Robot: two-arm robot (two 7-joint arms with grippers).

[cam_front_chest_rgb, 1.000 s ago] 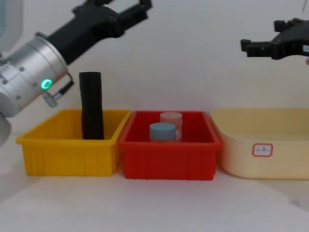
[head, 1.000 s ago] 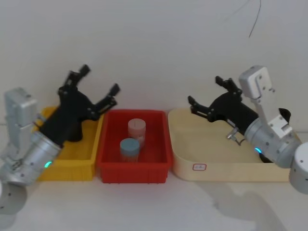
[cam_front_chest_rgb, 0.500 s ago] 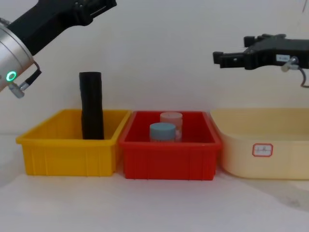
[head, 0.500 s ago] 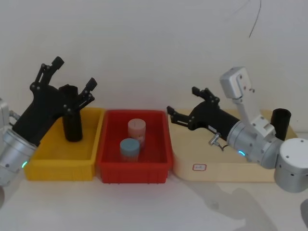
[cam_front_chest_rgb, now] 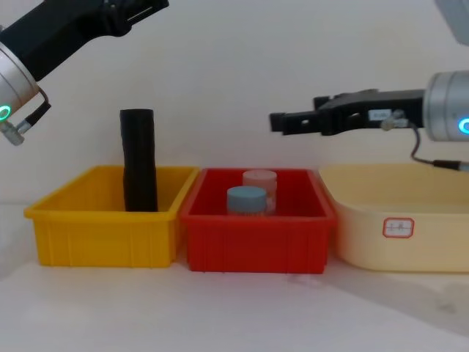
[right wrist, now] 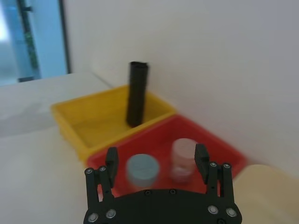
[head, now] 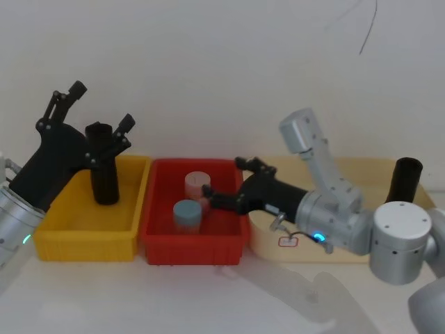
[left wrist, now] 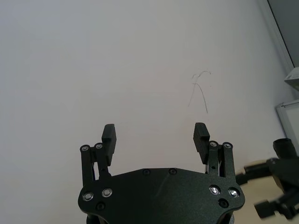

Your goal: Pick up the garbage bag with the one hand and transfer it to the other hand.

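The garbage bag (head: 104, 170) is a matte black roll standing upright at the back of the yellow bin (head: 83, 240); it also shows as the roll (cam_front_chest_rgb: 138, 161) and the roll (right wrist: 137, 93). My left gripper (head: 97, 108), green-lit, hangs open above and apart from its top, pointing up toward the wall, with nothing between its fingers (left wrist: 109, 135). In the chest view the left gripper (cam_front_chest_rgb: 124, 11) is high at the upper left. My right gripper (head: 224, 179), blue-lit, is open and empty above the red bin (head: 191, 247), seen from the side as the right gripper (cam_front_chest_rgb: 293, 116).
The red bin (cam_front_chest_rgb: 256, 238) holds a blue-lidded jar (head: 186, 214) and a pink-lidded jar (head: 197, 184). A beige tub (cam_front_chest_rgb: 410, 242) stands to the right, with a second black roll (head: 403, 179) at its far end. A white wall is close behind the bins.
My right gripper has swung left and lower, from over the beige tub to over the red bin. The left gripper has shifted a little to the left. The bag has not moved.
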